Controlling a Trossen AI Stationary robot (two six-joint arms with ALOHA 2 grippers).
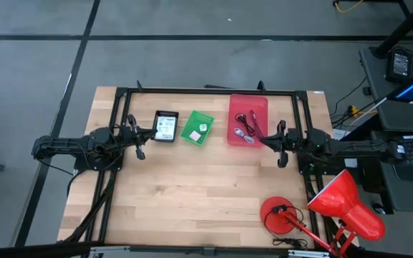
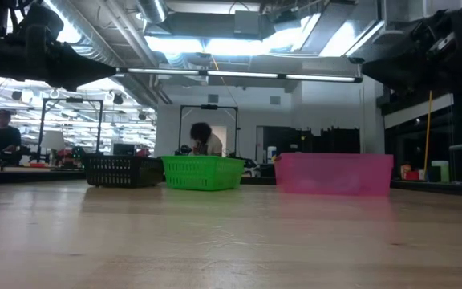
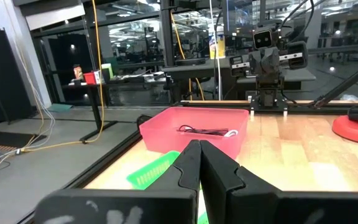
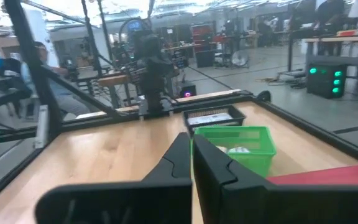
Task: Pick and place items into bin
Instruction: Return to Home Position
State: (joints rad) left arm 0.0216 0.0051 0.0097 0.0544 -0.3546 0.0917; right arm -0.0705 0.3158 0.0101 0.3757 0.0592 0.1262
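Three bins stand in a row at the table's far side. A black bin (image 1: 166,127) holds a white printed packet (image 4: 207,117). A green bin (image 1: 197,127) holds two small pale pieces (image 1: 201,127). A pink bin (image 1: 248,120) holds red and black cords (image 3: 207,130). My left gripper (image 1: 146,136) hovers shut at the table's left, just left of the black bin, and holds nothing. My right gripper (image 1: 266,140) hovers shut at the right, beside the pink bin's near right corner, also holding nothing. Both point level toward the table's middle.
A red desk lamp (image 1: 343,208) stands at the table's near right corner, its round base (image 1: 279,215) on the wood. A black frame (image 1: 206,92) runs along the table's far edge and sides. Bare wood (image 1: 199,186) fills the middle and near side. People sit in the room beyond.
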